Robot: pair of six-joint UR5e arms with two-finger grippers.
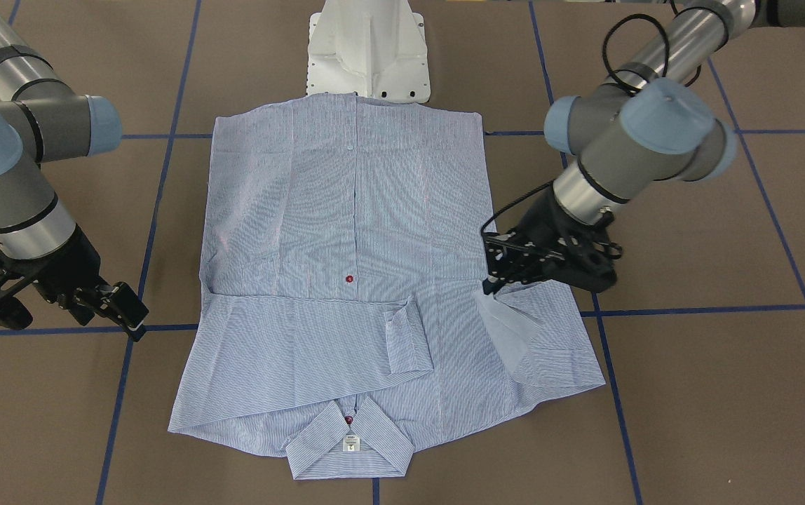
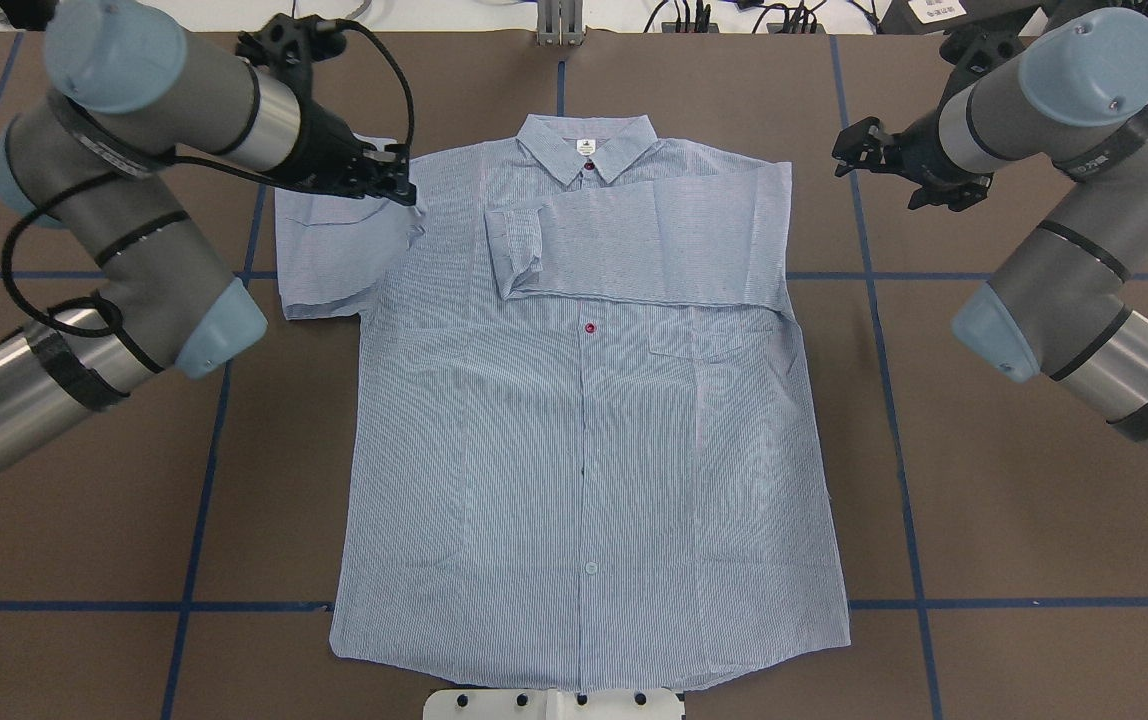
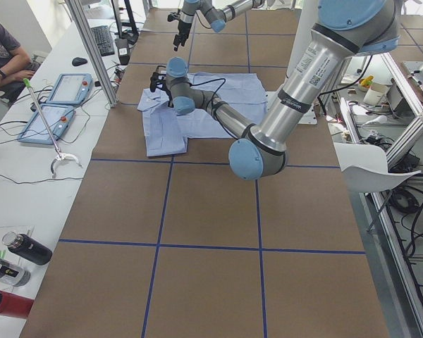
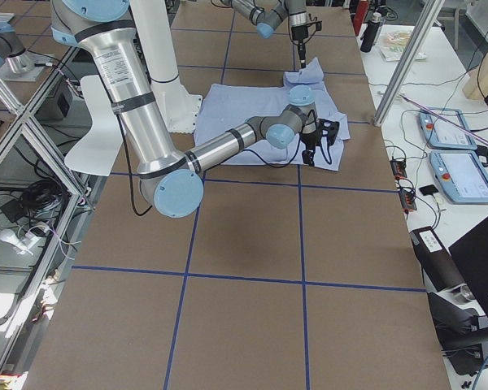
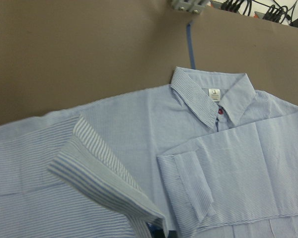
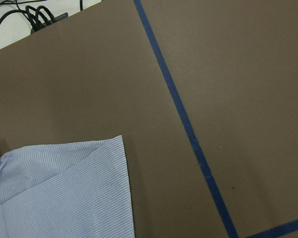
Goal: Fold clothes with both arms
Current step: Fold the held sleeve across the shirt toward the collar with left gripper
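Shirt sleeve (image 2: pixel 329 250) in L tool (image 2: pixel 402 190)

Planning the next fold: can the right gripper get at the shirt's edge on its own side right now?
Probably yes. The right gripper hovers over bare table just beside the shirt, level with the folded sleeve, and nothing lies between them.

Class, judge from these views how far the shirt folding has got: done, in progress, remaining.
Done: one sleeve lies folded across the chest of the shirt. In hand: the left gripper pinches the other sleeve, its cuff raised. The right gripper hangs clear of the cloth. Left: laying that sleeve over and folding the body, which lies flat at full length.
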